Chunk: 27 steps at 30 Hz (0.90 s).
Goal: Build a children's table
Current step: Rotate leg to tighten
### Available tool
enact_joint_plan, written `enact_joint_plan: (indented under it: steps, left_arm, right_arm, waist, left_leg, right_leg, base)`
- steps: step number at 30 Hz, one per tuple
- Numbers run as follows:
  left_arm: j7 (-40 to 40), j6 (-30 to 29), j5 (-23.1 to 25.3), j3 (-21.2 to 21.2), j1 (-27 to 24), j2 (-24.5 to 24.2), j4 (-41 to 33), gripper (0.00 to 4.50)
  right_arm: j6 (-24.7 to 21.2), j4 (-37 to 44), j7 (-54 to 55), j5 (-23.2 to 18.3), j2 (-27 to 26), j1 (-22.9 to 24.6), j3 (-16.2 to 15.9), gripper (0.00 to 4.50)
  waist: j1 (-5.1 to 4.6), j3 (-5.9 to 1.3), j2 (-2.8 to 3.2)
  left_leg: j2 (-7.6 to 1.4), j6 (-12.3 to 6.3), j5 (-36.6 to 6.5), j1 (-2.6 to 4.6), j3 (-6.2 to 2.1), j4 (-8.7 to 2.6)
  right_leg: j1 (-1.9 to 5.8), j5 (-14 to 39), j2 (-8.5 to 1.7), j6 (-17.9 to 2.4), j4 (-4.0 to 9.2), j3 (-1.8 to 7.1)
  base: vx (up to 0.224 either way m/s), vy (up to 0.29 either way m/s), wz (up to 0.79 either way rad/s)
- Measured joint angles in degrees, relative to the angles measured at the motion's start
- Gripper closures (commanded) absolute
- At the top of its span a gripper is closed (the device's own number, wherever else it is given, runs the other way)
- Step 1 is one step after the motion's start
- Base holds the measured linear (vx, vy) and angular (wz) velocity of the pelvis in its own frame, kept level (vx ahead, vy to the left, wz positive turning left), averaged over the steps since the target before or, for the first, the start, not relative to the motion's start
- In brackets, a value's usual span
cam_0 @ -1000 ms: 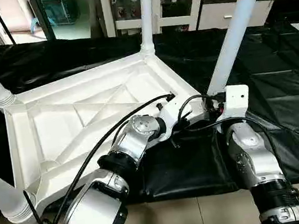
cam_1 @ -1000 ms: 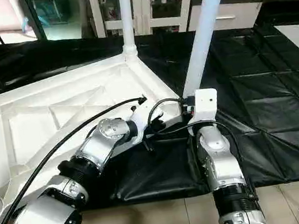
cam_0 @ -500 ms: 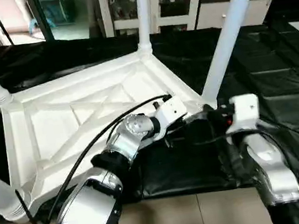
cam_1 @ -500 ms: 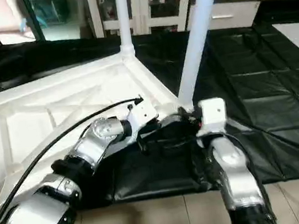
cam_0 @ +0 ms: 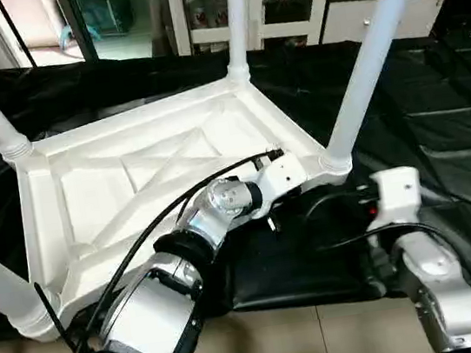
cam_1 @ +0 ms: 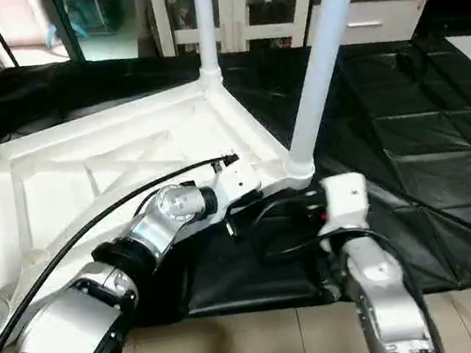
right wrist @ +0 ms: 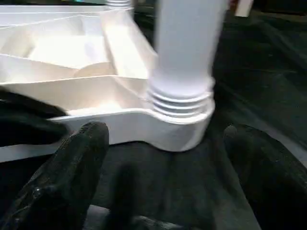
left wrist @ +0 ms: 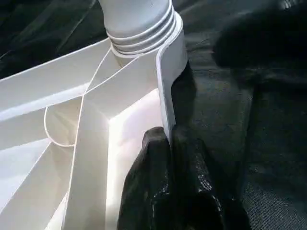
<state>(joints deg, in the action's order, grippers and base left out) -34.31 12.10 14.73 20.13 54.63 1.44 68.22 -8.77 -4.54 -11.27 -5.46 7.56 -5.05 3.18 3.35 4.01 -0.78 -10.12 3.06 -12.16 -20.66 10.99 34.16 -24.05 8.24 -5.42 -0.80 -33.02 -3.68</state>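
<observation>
In the head view at centre, the upturned children's table (cam_0: 131, 182) carries four legs as our right gripper (right wrist: 163, 158), jaws now wide and empty, has backed off the near-right leg (cam_0: 372, 52), while in the left wrist view our left gripper (left wrist: 168, 158) pinches the table's rim (left wrist: 165, 81).

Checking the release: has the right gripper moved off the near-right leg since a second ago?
Yes. The right gripper has backed away from the near-right leg toward the work table's near edge, its fingers now spread apart short of the leg's socket.

No text, label, brand, number or sign can be read anywhere.
</observation>
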Motion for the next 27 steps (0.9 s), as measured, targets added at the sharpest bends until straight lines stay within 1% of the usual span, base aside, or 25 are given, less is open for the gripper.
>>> enact_joint_plan:
  steps: [1,2,3,4,5,6,8,10,11,12,13,14,15,16,17,18,20,21,22,23,25,26,27]
  left_arm:
    - [-0.4,-0.1,-0.2,-0.4,0.0,0.0,0.1,4.5]
    - [-0.9,-0.3,-0.5,-0.9,0.0,0.1,0.1,4.05]
    - [-1.9,-1.0,-1.4,-1.7,0.1,0.0,0.2,3.93]
    - [-2.8,-1.4,-2.7,-2.9,0.1,0.0,0.2,3.93]
    - [-3.7,-1.5,-5.3,-5.2,0.1,0.3,-0.1,3.89]
    - [-4.2,-1.5,-6.8,-6.4,0.1,0.5,-0.5,3.8]
    - [-5.1,-1.5,-8.8,-8.1,0.4,0.5,-1.0,3.5]
    - [-6.1,-2.0,-10.6,-9.4,1.1,0.5,-1.2,3.46]
    - [-6.7,-2.3,-11.2,-10.2,1.2,0.4,-1.7,3.29]
    - [-7.1,-2.4,-11.8,-10.6,1.3,0.2,-2.2,3.29]
    - [-8.3,-3.3,-13.0,-11.6,1.3,0.1,-3.3,3.08]
    - [-9.4,-4.4,-13.9,-12.3,1.3,-0.2,-4.5,3.08]
    - [-10.1,-5.0,-14.7,-12.9,1.3,-0.5,-5.9,3.04]
    - [-10.7,-5.7,-15.2,-13.1,1.2,-0.9,-7.3,2.84]
    - [-11.5,-6.7,-15.7,-13.2,1.0,-1.3,-9.1,2.84]
    - [-12.2,-7.6,-16.3,-13.4,0.5,-2.0,-11.4,2.65]
    - [-12.8,-8.3,-17.1,-13.6,0.0,-2.8,-13.3,2.62]
    - [-12.9,-8.5,-17.2,-13.6,-0.1,-3.0,-13.4,2.41]
    - [-13.2,-9.4,-17.4,-13.6,-1.0,-3.8,-15.2,2.26]
    - [-13.5,-9.9,-17.6,-13.7,-1.9,-4.1,-16.6,2.26]
    - [-15.2,-15.3,-20.4,-14.3,-9.6,-7.1,-29.5,2.26]
    - [-15.5,-17.4,-21.3,-14.8,-12.0,-8.2,-33.0,2.26]
    - [-15.5,-21.1,-23.0,-15.9,-17.3,-10.3,-41.2,2.26]
  right_arm:
    - [0.0,0.0,-0.3,0.1,0.1,0.0,-0.4,0.38]
    - [0.0,0.0,-0.4,0.1,0.2,0.0,-0.7,0.31]
    - [0.0,0.0,-0.5,0.4,0.2,0.0,-1.1,0.28]
    - [0.0,0.0,-0.5,0.4,0.2,0.0,-1.3,0.28]
    - [-0.1,0.0,-0.5,0.5,0.1,0.0,-1.4,0.28]
    - [-0.1,0.0,-0.5,0.5,0.1,0.0,-1.4,0.28]
    - [-0.1,0.0,-0.6,0.6,0.1,-0.1,-1.5,0.28]
    - [-0.5,0.0,-1.1,0.6,0.1,-0.1,-1.6,0.28]
    - [-0.6,0.0,-1.3,0.6,0.1,-0.2,-1.6,0.28]
    - [-0.6,0.0,-1.4,0.6,0.1,-0.2,-1.6,0.28]
    - [-0.6,-0.1,-1.6,0.6,0.2,-0.3,-1.7,0.28]
    - [-0.6,-0.1,-1.7,0.6,0.3,-0.6,-1.9,0.28]
    - [-0.6,-0.2,-1.8,0.6,0.4,-1.0,-2.0,0.28]
    - [-0.6,-0.2,-2.0,0.6,0.5,-1.4,-2.1,0.28]
    - [-0.5,-0.2,-2.2,0.7,0.8,-1.7,-2.4,0.28]
    - [-0.5,-0.2,-2.8,0.7,1.1,-1.8,-2.6,0.28]
    - [-0.4,-0.2,-3.2,0.7,1.2,-1.8,-2.8,0.28]
    - [-0.4,-0.2,-3.4,0.7,1.2,-1.8,-2.9,0.28]
    - [-0.4,-0.2,-3.8,0.7,1.2,-1.8,-3.1,0.28]
    - [-0.4,-0.2,-4.2,0.6,1.2,-1.8,-3.1,0.28]
    - [-0.5,0.0,-7.1,-1.0,2.0,-2.0,-3.5,0.28]
    - [-0.6,0.0,-8.1,-1.4,2.7,-2.1,-3.5,0.28]
    - [-0.8,0.2,-10.1,-2.1,3.4,-2.4,-3.6,0.28]
  waist:
    - [0.0,0.0,0.03]
    - [0.0,-0.01,0.05]
    - [-0.03,-0.02,0.07]
    - [-0.03,-0.02,0.08]
    - [0.01,0.03,-0.01]
    - [0.04,0.04,-0.09]
    - [0.01,0.04,-0.12]
    - [0.02,0.06,-0.17]
    - [0.02,0.06,-0.18]
    - [0.03,0.06,-0.18]
    - [0.02,0.07,-0.22]
    - [0.06,0.08,-0.24]
    - [0.01,0.08,-0.24]
    - [-0.04,0.08,-0.24]
    - [-0.04,0.08,-0.25]
    - [-0.01,0.06,-0.26]
    - [0.05,0.06,-0.27]
    - [0.05,0.06,-0.27]
    - [0.1,0.04,-0.24]
    - [0.14,0.03,-0.23]
    - [-0.26,-0.02,-0.09]
    - [-0.22,-0.02,-0.09]
    - [-0.41,-0.04,-0.06]
  left_leg:
    - [0.0,0.0,0.0,0.0,0.0,0.0]
    - [0.0,-0.01,0.0,0.0,0.0,0.0]
    - [0.0,-0.04,0.0,0.0,0.0,0.0]
    - [0.0,-0.05,0.0,0.0,0.0,0.0]
    - [-0.01,-0.07,0.0,-0.16,-0.02,0.0]
    - [-0.02,-0.19,0.1,-0.21,-0.02,0.01]
    - [-0.02,-0.3,0.2,-0.24,-0.01,0.04]
    - [-0.01,-0.31,0.2,-0.31,0.0,0.06]
    - [-0.01,-0.31,0.2,-0.31,0.01,0.06]
    - [-0.01,-0.32,0.2,-0.31,0.01,0.06]
    - [-0.01,-0.32,0.2,-0.31,0.01,0.07]
    - [-0.02,-0.32,0.2,-0.31,0.01,0.08]
    - [-0.03,-0.32,0.2,-0.3,0.01,0.11]
    - [-0.03,-0.32,0.2,-0.31,0.02,0.15]
    - [-0.04,-0.32,0.2,-0.3,0.02,0.16]
    - [-0.05,-0.32,0.2,-0.29,0.02,0.16]
    - [-0.06,-0.32,0.2,-0.3,0.03,0.17]
    - [-0.05,-0.32,0.2,-0.3,0.03,0.2]
    - [-0.05,-0.32,0.2,-0.31,0.03,0.2]
    - [-0.05,-0.32,0.2,-0.3,0.04,0.21]
    - [-0.11,-0.37,0.1,-0.26,0.13,0.23]
    - [-0.17,-0.38,0.1,-0.29,0.13,0.26]
    - [-0.27,-0.37,0.1,-0.27,0.21,0.26]
  right_leg:
    - [0.0,0.0,0.0,0.0,0.0,0.0]
    - [0.0,0.0,0.0,0.0,0.0,0.0]
    - [-0.01,0.0,0.0,0.0,0.0,0.0]
    - [-0.03,0.0,0.0,0.1,-0.01,0.0]
    - [-0.14,0.0,0.0,0.1,-0.01,-0.04]
    - [-0.17,0.0,0.0,0.1,-0.01,-0.04]
    - [-0.18,0.0,0.0,0.1,0.01,-0.03]
    - [-0.24,0.0,-0.02,0.1,0.01,-0.03]
    - [-0.25,0.0,-0.02,0.1,0.01,-0.03]
    - [-0.26,0.0,-0.02,0.1,0.01,-0.03]
    - [-0.27,0.0,-0.02,0.1,-0.02,-0.02]
    - [-0.28,0.0,-0.01,0.1,-0.05,-0.03]
    - [-0.28,0.0,-0.02,0.0,-0.07,-0.02]
    - [-0.29,0.0,-0.01,0.0,-0.09,-0.02]
    - [-0.29,0.0,-0.01,0.0,-0.1,-0.02]
    - [-0.28,0.0,-0.01,0.0,-0.12,-0.02]
    - [-0.28,0.0,-0.01,0.0,-0.13,-0.03]
    - [-0.28,0.0,-0.01,0.0,-0.14,-0.02]
    - [-0.28,0.0,-0.01,0.0,-0.13,-0.02]
    - [-0.27,0.0,-0.02,0.0,-0.14,-0.01]
    - [-0.3,0.0,0.0,0.0,-0.2,0.01]
    - [-0.3,0.0,0.03,0.0,-0.23,-0.03]
    - [-0.35,0.0,0.08,0.0,-0.26,-0.02]
  base:
    - [0.0,0.0,0.0]
    - [0.0,0.0,0.0]
    - [0.0,0.0,0.0]
    - [0.0,0.0,0.0]
    - [0.0,0.0,0.0]
    - [0.0,0.0,0.0]
    - [0.0,0.0,0.0]
    - [0.0,0.0,0.0]
    - [0.0,0.0,0.0]
    - [0.0,0.0,0.0]
    - [0.0,0.0,0.0]
    - [0.0,0.0,0.0]
    - [0.0,0.0,0.0]
    - [0.0,0.0,0.0]
    - [0.0,0.0,0.0]
    - [0.0,0.0,0.0]
    - [0.0,0.0,0.0]
    - [0.0,0.0,0.0]
    - [0.0,0.0,0.0]
    - [0.0,0.0,0.0]
    - [0.0,0.0,0.0]
    - [0.0,0.0,0.0]
    - [0.0,0.0,0.0]
